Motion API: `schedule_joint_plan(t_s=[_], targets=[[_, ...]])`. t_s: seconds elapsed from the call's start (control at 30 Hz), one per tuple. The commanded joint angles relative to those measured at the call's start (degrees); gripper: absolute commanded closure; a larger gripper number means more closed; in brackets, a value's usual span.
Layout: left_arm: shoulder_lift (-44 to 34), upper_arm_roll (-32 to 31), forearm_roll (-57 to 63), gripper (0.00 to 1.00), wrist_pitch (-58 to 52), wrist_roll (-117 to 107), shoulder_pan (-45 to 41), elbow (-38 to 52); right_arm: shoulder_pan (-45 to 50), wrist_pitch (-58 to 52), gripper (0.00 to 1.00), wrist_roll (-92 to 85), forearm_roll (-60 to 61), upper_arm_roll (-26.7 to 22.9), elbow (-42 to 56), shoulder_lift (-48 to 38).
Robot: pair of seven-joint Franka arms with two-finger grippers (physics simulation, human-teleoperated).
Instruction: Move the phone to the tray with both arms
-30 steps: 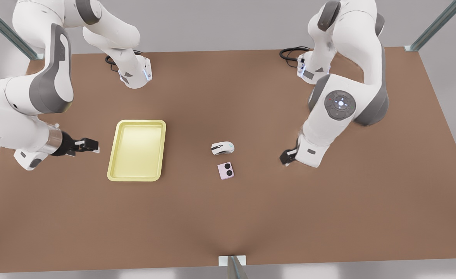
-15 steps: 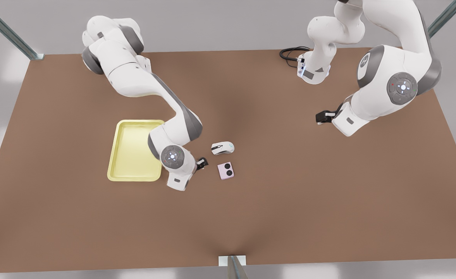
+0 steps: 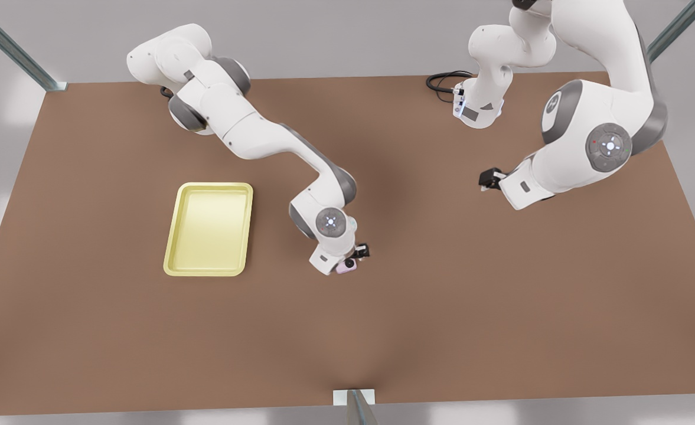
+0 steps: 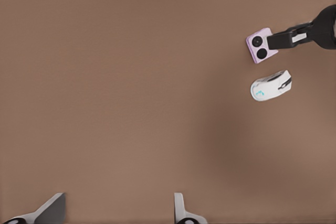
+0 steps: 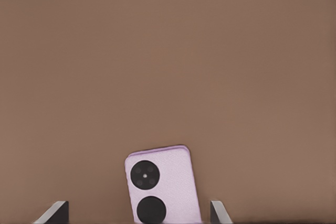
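The right gripper (image 3: 356, 258) hangs, jaws spread, over the pale pink square phone (image 5: 161, 188) mid-tabletop, so it should straddle it squarely before pinching, while the left gripper (image 3: 489, 179), also spread, waits far from the yellow tray (image 3: 173, 236).

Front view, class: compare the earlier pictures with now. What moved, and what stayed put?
The right claw swept from beyond the pale yellow rectangular tray, across it, to sit open over the small pale pink phone. It has taken hold of nothing. The left claw, open, pulled back from near the white computer mouse toward the front view's right. Phone, mouse and tray stayed put.
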Motion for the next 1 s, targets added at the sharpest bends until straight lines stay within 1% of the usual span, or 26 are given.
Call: schedule_joint_plan(t_s=[0.0,0.03,0.17,0.2,0.3,0.33,0.4,0.53,0.63,0.67,0.73,0.93,0.97], targets=[[0.3,0.0,0.0,0.0,0.3,10.3,0.0,0.1,-0.1,-0.9,0.0,9.1,-0.6,0.0,-0.7,-0.2],[0.3,0.0,-0.1,0.0,0.3,10.3,0.0,0.0,0.2,-2.4,0.0,5.3,-2.8,0.0,-0.7,-0.2],[0.8,-0.1,-0.2,0.0,0.3,10.3,0.0,0.0,0.5,-1.5,0.0,0.7,-2.9,0.0,-2.2,0.5],[0.8,-0.1,-0.2,0.0,0.3,10.3,0.1,0.0,0.5,0.0,0.0,0.2,-3.0,0.0,-2.3,0.7],[0.8,-0.1,-0.2,0.0,0.4,10.3,0.0,0.0,0.0,2.1,0.0,-13.0,-2.9,0.0,-3.4,1.1],[1.1,-0.1,-0.2,0.0,0.4,10.3,0.0,0.0,0.3,5.4,0.0,-13.1,-3.0,0.0,-5.3,1.1],[1.1,0.0,-0.2,0.0,0.4,10.3,0.1,0.0,0.4,8.2,0.0,-15.4,-2.9,0.0,-5.3,2.2],[1.0,0.0,-0.2,0.0,0.6,10.3,0.1,0.0,0.0,8.4,0.0,-23.0,-2.5,0.0,-5.4,2.6],[1.1,-0.1,-0.2,0.0,0.6,10.3,0.0,0.0,0.0,8.6,0.0,-23.2,-2.5,0.0,-5.3,3.1],[1.1,-0.1,-0.2,0.0,0.6,10.3,0.1,0.0,0.0,12.1,0.0,-23.1,-2.4,0.0,-5.8,3.2],[0.1,-0.1,-0.2,0.0,0.4,10.3,0.1,0.1,0.0,12.3,0.0,-23.2,-2.3,0.0,-5.8,3.4],[1.1,0.6,0.4,0.0,1.9,10.6,0.1,1.2,0.3,12.5,0.0,-23.5,-2.9,0.0,-5.7,3.8],[0.1,0.0,1.3,0.0,1.4,10.7,0.1,1.8,0.3,12.7,0.0,-23.7,-2.8,0.0,-5.5,3.9]])
